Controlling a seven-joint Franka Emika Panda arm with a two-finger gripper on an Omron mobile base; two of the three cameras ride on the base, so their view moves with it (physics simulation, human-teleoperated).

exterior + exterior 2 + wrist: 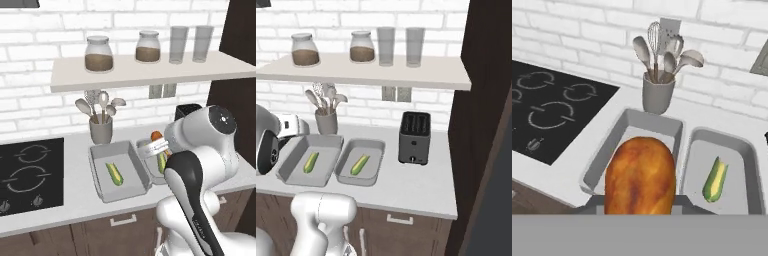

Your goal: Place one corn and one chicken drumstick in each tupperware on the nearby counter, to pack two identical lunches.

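Gripper (159,146) grasping drumstick (640,175) above left tupperware (607,155); early release risks it bouncing onto tabletop (75,205).

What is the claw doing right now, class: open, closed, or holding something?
Claw: closed on a chicken drumstick, held above the two trays.
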